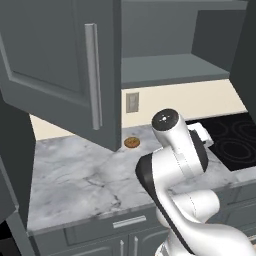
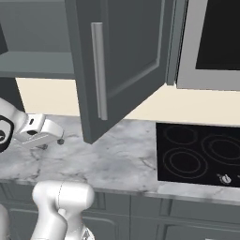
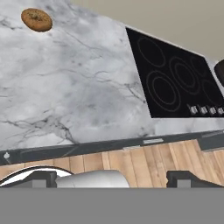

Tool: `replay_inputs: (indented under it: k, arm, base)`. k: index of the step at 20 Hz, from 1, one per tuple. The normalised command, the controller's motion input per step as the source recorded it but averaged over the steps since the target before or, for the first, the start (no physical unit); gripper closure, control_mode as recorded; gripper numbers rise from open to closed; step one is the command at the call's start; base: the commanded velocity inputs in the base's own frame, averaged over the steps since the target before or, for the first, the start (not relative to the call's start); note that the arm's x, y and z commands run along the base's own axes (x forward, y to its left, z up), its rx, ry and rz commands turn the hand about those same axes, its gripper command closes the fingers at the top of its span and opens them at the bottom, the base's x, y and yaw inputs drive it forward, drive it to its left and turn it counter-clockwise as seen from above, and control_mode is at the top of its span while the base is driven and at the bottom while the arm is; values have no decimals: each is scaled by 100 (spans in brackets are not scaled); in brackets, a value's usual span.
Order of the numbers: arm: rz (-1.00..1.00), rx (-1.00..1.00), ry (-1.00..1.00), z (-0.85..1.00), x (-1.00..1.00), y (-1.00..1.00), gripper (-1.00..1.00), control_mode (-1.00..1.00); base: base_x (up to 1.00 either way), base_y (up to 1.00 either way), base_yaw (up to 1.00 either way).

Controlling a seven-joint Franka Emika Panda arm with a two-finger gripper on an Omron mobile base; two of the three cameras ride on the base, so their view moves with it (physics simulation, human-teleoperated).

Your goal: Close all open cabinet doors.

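Two tall dark grey cabinet doors with silver bar handles, one [image 1: 65, 65] on the left and one [image 2: 117, 61] on the right, stand swung open above the grey marble tabletop [image 1: 75, 175]. Right of it lies a black glass cooktop [image 3: 175, 83]. The white tool [image 2: 40, 131] hovers low, fingers apart, holding nothing. A small round brown cookie [image 1: 131, 142] rests near the wall.

My left base camera looks forward and down from behind the arm at the counter [image 1: 75, 170], close under an open cabinet door [image 1: 55, 60]. My right base camera covers the same counter toward the cooktop [image 2: 201, 154]. My hand camera looks down near the counter's front edge, sharing the cooktop.
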Motion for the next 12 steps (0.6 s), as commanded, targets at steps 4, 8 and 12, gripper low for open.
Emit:
replay_inputs:
  k: [4,8,12]
  arm:
    - [0,0,0,0,0,0,-100,100]
    - [0,0,0,0,0,0,-100,100]
    - [0,0,0,0,0,0,-100,100]
  base:
    - [26,-18,0]
    - [36,-15,0]
    - [31,-3,0]
